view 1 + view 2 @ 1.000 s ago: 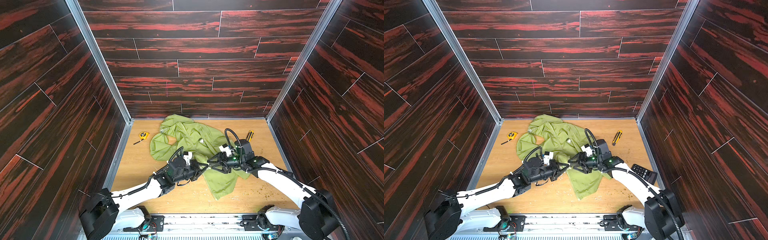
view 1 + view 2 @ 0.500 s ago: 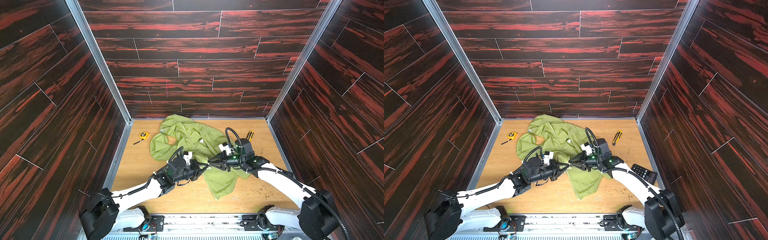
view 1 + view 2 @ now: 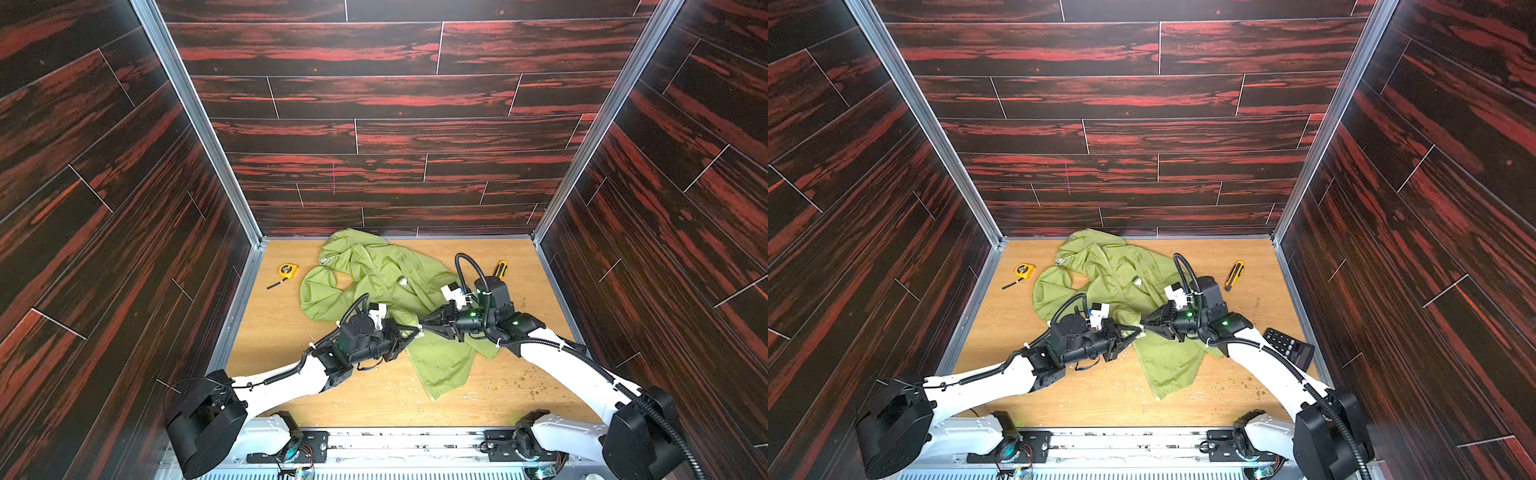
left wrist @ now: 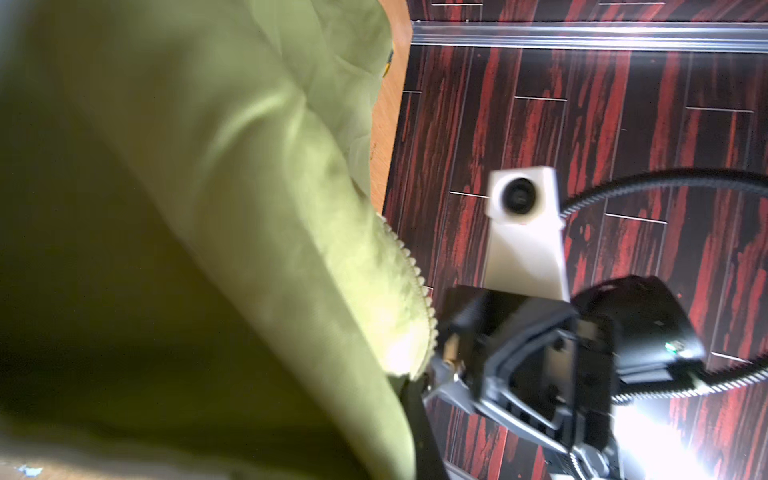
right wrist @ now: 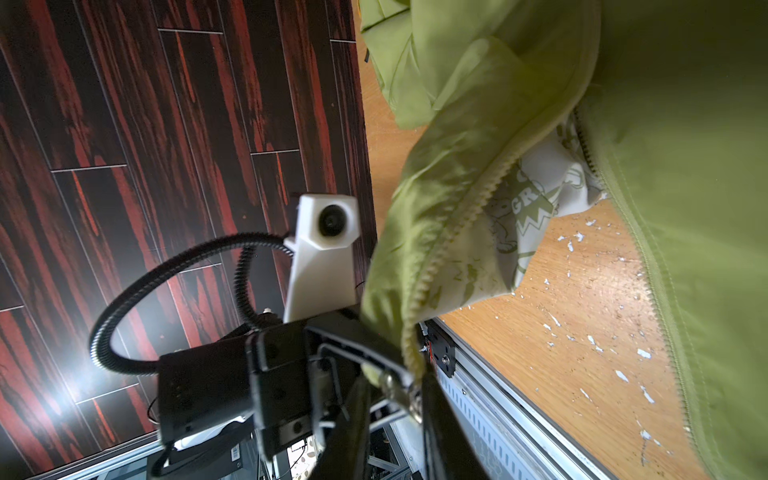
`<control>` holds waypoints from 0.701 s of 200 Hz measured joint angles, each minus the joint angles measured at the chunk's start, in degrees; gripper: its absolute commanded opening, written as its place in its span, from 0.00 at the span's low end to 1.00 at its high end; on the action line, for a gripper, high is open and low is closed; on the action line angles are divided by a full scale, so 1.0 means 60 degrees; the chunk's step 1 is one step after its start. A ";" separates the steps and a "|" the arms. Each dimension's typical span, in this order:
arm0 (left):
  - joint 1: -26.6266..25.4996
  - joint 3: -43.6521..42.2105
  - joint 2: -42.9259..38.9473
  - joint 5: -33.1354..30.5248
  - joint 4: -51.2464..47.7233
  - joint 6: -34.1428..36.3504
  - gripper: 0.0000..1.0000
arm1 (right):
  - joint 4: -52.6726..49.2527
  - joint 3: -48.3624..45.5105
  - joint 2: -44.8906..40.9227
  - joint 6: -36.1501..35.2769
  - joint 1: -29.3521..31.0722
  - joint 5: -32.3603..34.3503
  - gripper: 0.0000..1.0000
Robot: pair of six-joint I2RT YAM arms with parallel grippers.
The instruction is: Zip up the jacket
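The green jacket (image 3: 386,282) sprawls across the middle of the wooden surface (image 3: 286,365), hood toward the far wall. At its near front edge the left hand (image 3: 409,332) pinches the zipper hem tight. The right hand (image 3: 424,323), tip to tip with it, is nipped onto the metal zipper pull (image 5: 395,384).

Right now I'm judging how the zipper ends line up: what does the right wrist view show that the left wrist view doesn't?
Right wrist only: whitish printed lining, a second zipper tooth row, the left end effector clamping fabric, the left arm's white camera. Left wrist only: the right end effector and right arm's white camera. Both: the thin lime-green jacket, one pale tooth row, a small metal zipper piece at its end.
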 measured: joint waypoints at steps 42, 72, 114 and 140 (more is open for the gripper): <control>0.0000 0.0131 0.0284 0.0164 0.0015 -0.0036 0.00 | 0.0044 0.0280 0.0051 -0.0127 0.0007 -0.0233 0.25; 0.0000 0.0153 0.0284 0.0149 0.0066 -0.0036 0.00 | 0.0033 0.0280 0.0098 -0.0168 0.0007 -0.0375 0.26; 0.0076 0.0146 0.0069 -0.0040 -0.0025 0.0124 0.00 | -0.0732 0.0335 0.0062 -0.0568 -0.0171 -0.0248 0.35; 0.0127 0.0018 -0.0688 -0.0506 -0.0703 0.0532 0.00 | -0.1912 0.0590 -0.0011 -0.1031 -0.0401 0.0244 0.38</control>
